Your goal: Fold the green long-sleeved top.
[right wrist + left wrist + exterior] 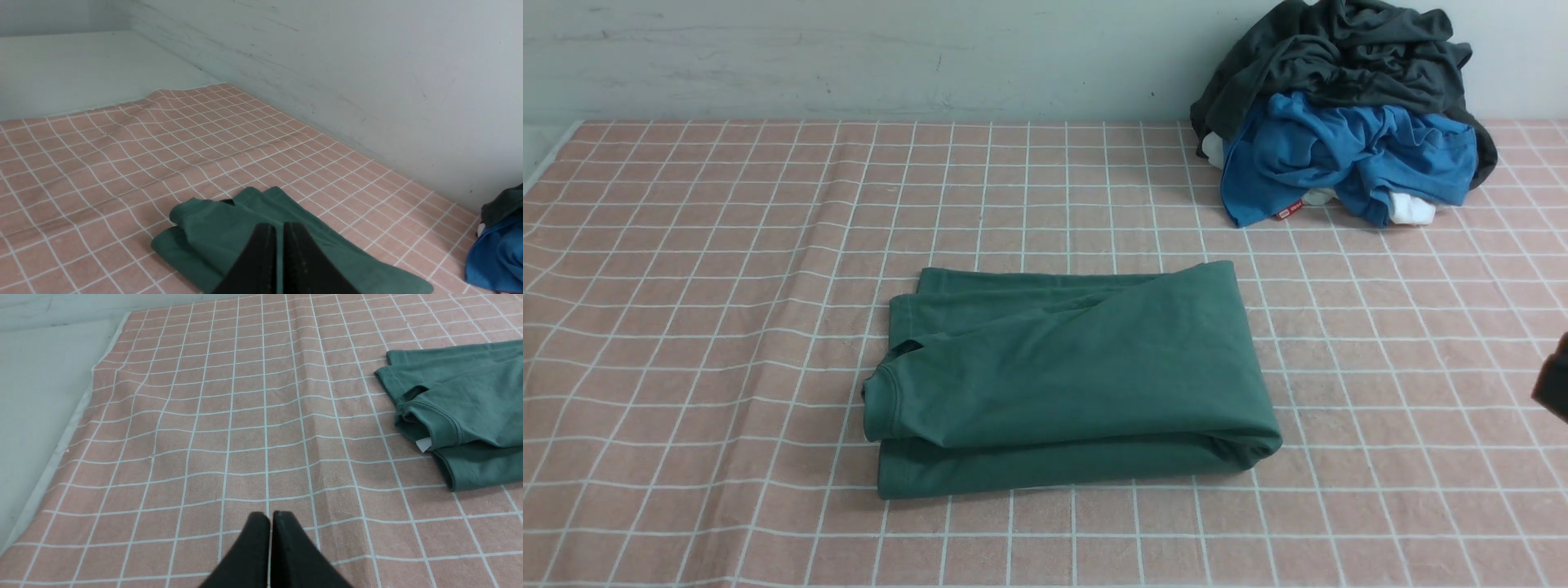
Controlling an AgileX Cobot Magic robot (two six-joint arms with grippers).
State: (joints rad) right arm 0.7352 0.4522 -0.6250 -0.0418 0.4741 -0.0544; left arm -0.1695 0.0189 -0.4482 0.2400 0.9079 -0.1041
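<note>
Overhead, left gripper (269,516): both black fingers pressed together, nothing between them, hanging above bare checked cloth well to the left of the garment. Not seen in the front view.

Right gripper (280,226): fingers likewise together with only a thin seam showing, holding nothing. From its wrist camera the tips sit over the green top (253,228), though they are not touching it. In the front view only a dark sliver of the right arm (1553,384) shows at the right edge, apart from the garment.

Green top (1070,376): lies near the middle of the table, folded into a rough rectangle, several layers stacked. Collar and a ribbed cuff or neckline edge (445,428) sit at its left end, with a small white tag (424,444) poking out beneath. Right end is a rounded fold. Top layer runs diagonally across the lower layers, so the edges do not line up squarely.

Tablecloth (686,327): pink with a white grid, slightly rippled on the left side. Its edge stops short of the pale table surface (36,396) on the far left.

Far right corner, against the wall (849,57): a heap of clothes, a dark grey garment (1339,57) on top, a blue one (1347,155) under it, bits of white cloth (1409,211) at the base. Well apart from the green top.
</note>
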